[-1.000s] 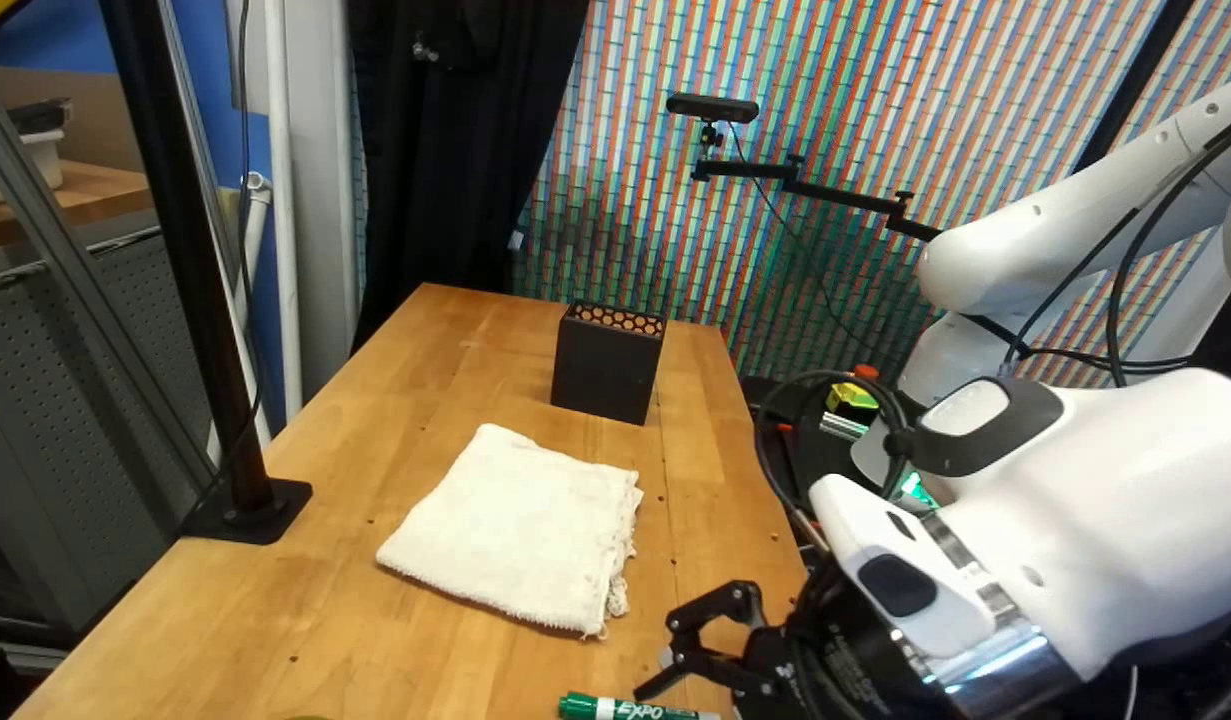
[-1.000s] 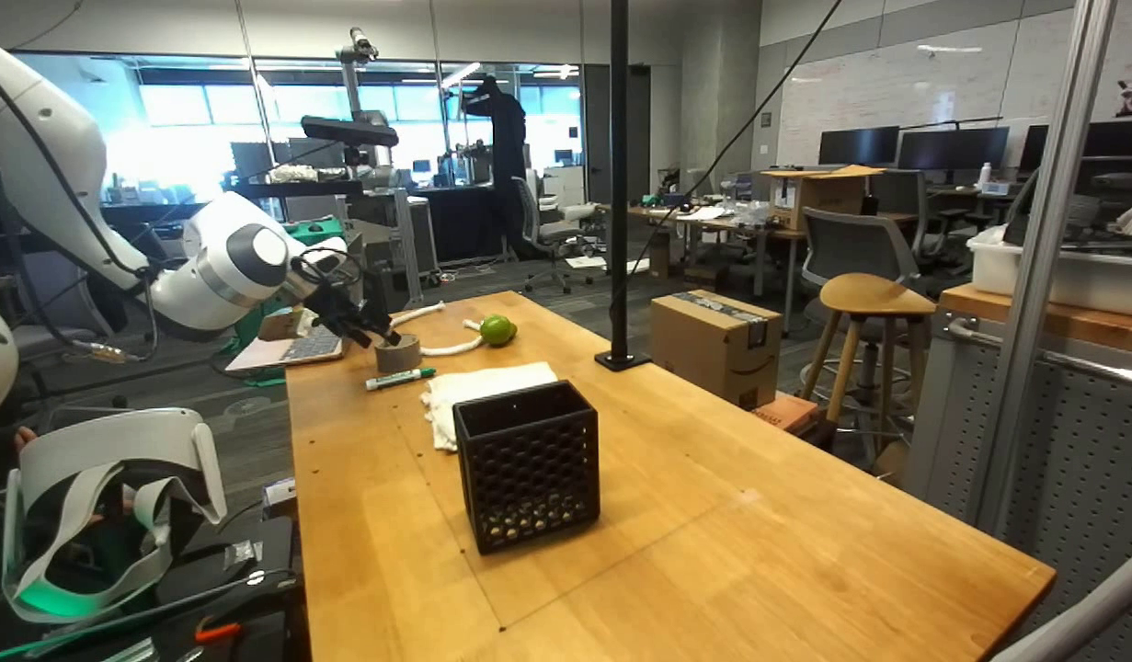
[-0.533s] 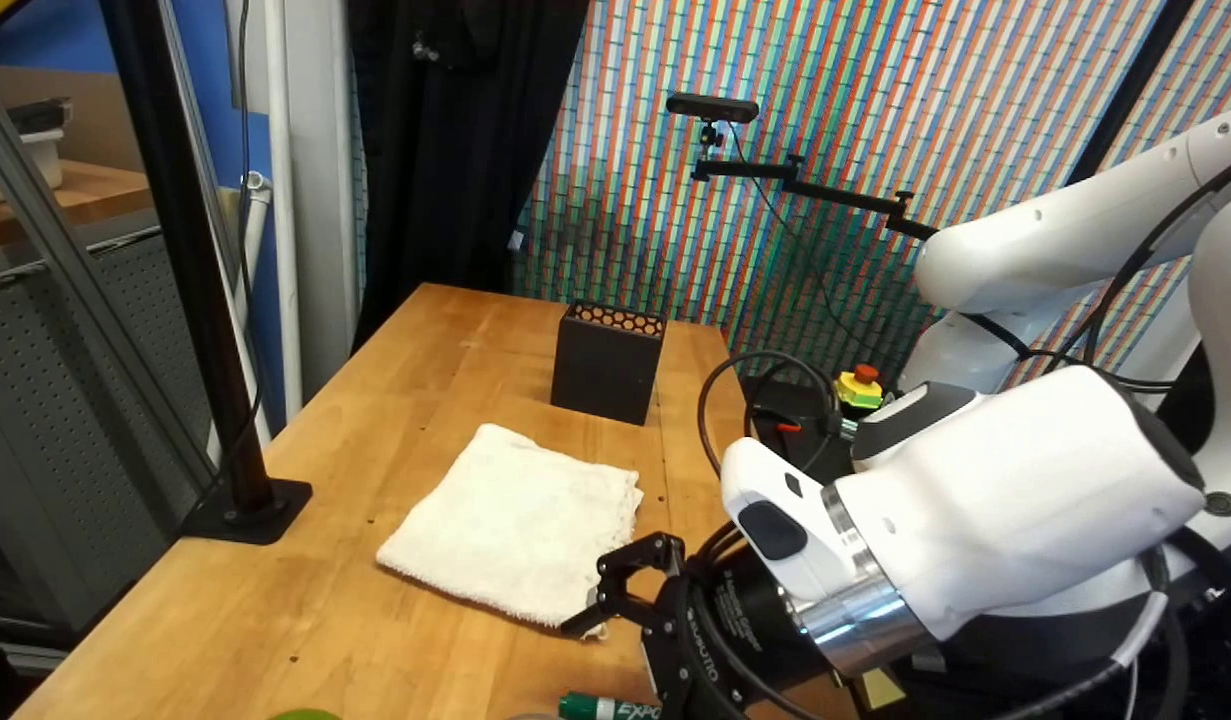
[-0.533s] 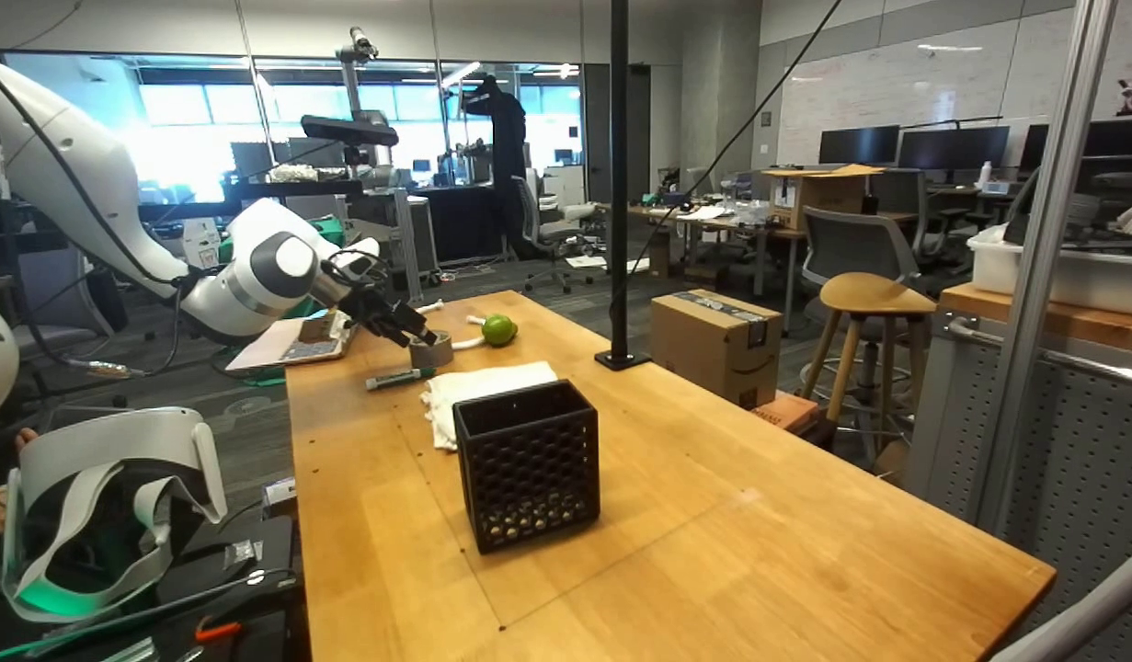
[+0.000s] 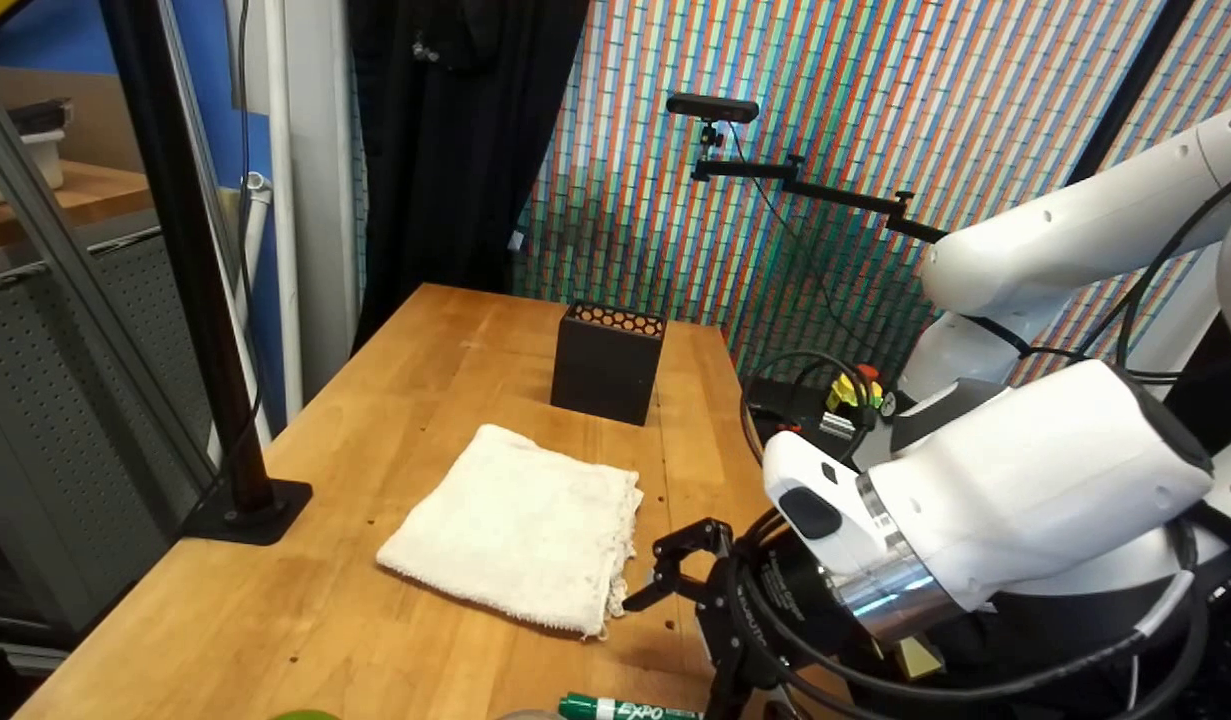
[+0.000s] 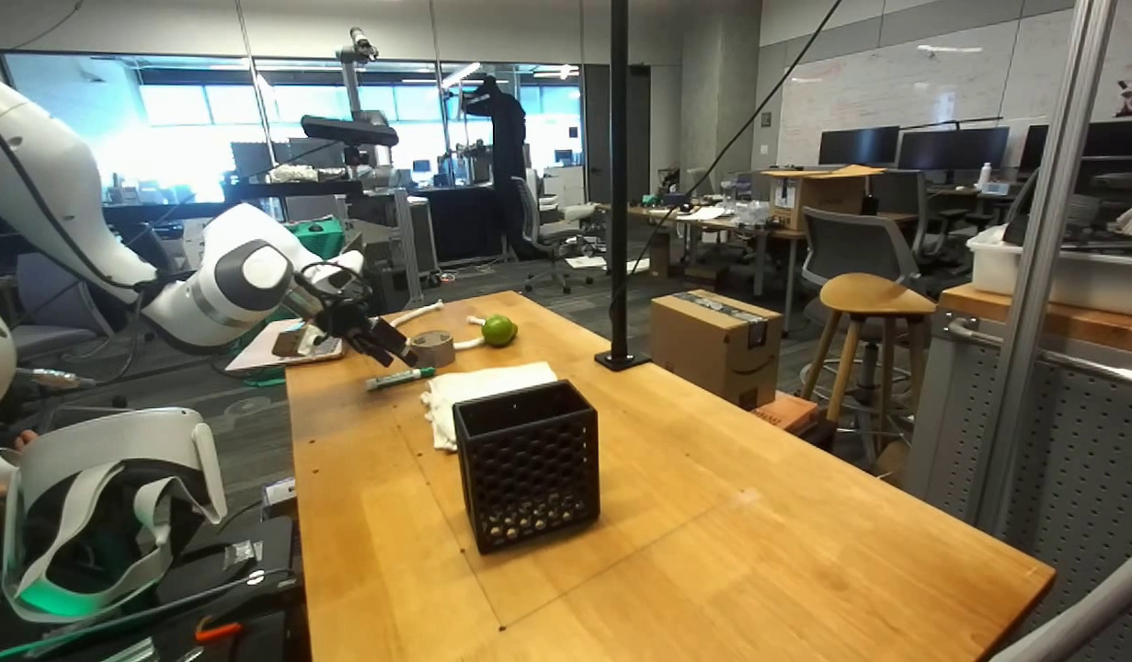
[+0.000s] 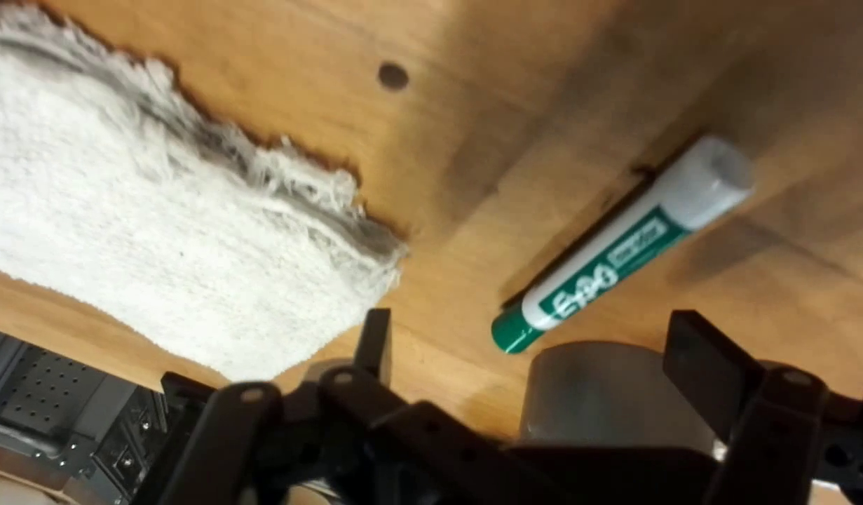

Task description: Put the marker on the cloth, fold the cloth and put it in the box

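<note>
The green marker lies on the wooden table beside the cloth's frayed edge, not touching it. It also shows at the bottom of an exterior view, the marker partly cut off by the frame. Flat and folded-looking, the off-white cloth rests between the marker and the black box. An exterior view shows the box upright with an open top and perforated side, hiding part of the cloth. My gripper is open above the table, its fingers wide apart and holding nothing, near the marker's green end.
A grey tape roll stands close to the gripper, by the marker's end. Beyond it in an exterior view are a lime and white rope. A black pole is fixed at the table's edge.
The arm swings over the cloth's corner, then draws back somewhat toward the robot's side. The tape roll has shifted toward the marker's green end. Marker, cloth and box stay put; the gripper stays open.
</note>
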`<action>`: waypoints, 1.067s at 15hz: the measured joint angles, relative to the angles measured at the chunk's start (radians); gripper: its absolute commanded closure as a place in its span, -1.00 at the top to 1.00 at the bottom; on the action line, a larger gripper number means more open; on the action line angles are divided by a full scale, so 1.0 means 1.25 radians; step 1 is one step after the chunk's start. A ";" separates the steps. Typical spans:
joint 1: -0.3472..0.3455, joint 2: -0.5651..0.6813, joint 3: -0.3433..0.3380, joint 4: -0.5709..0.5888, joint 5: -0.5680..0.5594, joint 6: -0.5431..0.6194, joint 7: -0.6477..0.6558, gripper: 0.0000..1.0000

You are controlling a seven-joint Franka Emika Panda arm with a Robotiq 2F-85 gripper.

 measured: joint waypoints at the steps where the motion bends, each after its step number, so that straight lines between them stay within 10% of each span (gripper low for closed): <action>1: 0.019 0.008 0.003 -0.022 0.010 0.000 0.000 1.00; 16: 0.024 0.092 0.122 -0.032 0.092 0.057 0.000 1.00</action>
